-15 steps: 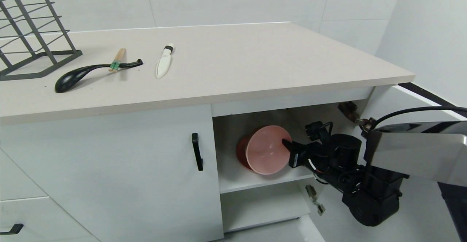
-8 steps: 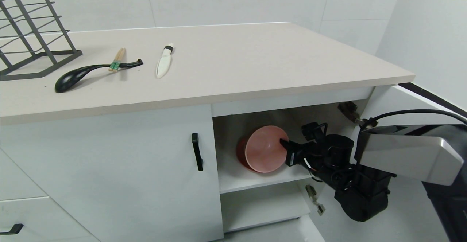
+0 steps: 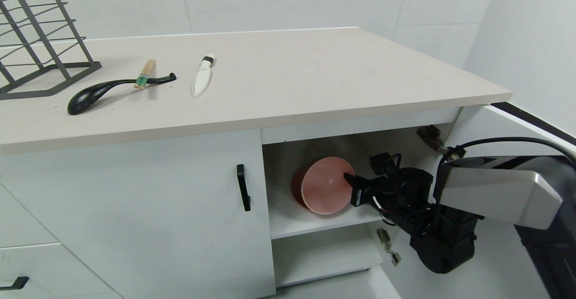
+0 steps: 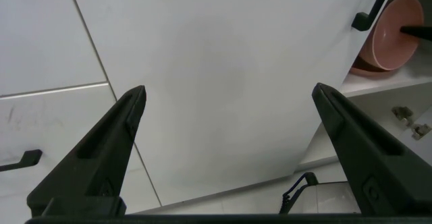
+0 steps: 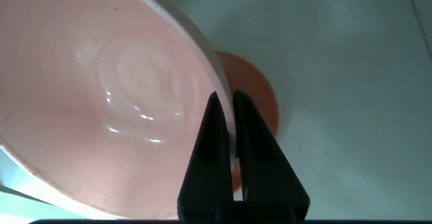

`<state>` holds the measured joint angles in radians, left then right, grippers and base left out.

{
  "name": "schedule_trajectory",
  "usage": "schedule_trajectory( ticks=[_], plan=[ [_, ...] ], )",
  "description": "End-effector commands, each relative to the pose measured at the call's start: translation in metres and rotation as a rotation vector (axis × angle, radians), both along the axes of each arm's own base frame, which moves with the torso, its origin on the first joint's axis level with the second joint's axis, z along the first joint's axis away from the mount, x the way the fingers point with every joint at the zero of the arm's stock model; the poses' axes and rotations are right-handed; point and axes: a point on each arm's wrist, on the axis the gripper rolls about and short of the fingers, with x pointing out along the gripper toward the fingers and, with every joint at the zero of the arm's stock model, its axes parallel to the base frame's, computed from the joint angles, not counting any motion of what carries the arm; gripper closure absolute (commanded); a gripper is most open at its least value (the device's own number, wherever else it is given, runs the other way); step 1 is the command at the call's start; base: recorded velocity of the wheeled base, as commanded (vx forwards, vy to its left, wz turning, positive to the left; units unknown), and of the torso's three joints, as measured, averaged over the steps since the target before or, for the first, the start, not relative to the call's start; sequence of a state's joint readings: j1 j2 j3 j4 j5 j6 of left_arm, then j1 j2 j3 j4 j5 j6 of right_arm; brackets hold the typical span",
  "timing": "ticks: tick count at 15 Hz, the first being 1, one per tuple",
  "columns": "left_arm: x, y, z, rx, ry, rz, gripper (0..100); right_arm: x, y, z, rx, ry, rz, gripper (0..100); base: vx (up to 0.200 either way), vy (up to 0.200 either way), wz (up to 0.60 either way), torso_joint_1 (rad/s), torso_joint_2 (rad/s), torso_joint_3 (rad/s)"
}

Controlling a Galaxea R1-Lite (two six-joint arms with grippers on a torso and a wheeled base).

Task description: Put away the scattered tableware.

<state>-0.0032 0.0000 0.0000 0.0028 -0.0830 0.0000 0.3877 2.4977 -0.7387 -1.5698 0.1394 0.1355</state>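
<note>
Wide beige countertop (image 3: 292, 74), dark wire rack (image 3: 40, 42) at its far left. Below right, open white cabinet shelf (image 3: 306, 224) with round pink plastic bowl (image 3: 321, 186) tilted on edge over a red plate (image 3: 296, 188), rim pinched tight in right gripper (image 3: 348, 179). Left gripper (image 4: 229, 92) spread wide, facing closed door (image 4: 223, 48). On the counter, left: black ladle (image 3: 96, 92), white sheathed knife (image 3: 202, 77), wooden chopsticks (image 3: 145, 74) at the ladle's handle.

Countertop (image 3: 315, 74), ladle (image 3: 96, 92), chopsticks (image 3: 145, 74), perhaps knife (image 3: 202, 76), wire rack (image 3: 27, 93)

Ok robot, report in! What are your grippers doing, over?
Right gripper shut on pink bowl's rim, bowl tilted inside open cupboard. Left gripper open, empty. Red plate close behind it. Ladle, chopsticks, knife on counter.
</note>
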Motion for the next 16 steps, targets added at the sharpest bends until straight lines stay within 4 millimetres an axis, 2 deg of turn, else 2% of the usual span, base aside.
schedule_trajectory(
  ticks=[1, 11, 12, 16],
  plan=[
    [0.0, 0.0, 0.0, 0.0, 0.0, 0.0, 0, 0.0, 0.0, 0.0, -0.001, -0.001, -0.001, 100, 0.0, 0.0, 0.0, 0.0, 0.0, 0.0],
    [0.0, 0.0, 0.0, -0.002, 0.0, 0.0, 0, 0.001, 0.001, -0.008, -0.018, 0.007, -0.003, 100, 0.0, 0.0, 0.0, 0.0, 0.0, 0.0],
    [0.0, 0.0, 0.0, -0.002, 0.0, 0.002, 0, 0.001, 0.0, -0.009, -0.018, 0.008, -0.003, 0, 0.0, 0.0, 0.0, 0.0, 0.0, 0.0],
    [0.0, 0.0, 0.0, -0.005, 0.002, 0.002, 0, -0.003, 0.002, -0.01, -0.026, 0.018, 0.009, 0, 0.0, 0.0, 0.0, 0.0, 0.0, 0.0]
  ],
)
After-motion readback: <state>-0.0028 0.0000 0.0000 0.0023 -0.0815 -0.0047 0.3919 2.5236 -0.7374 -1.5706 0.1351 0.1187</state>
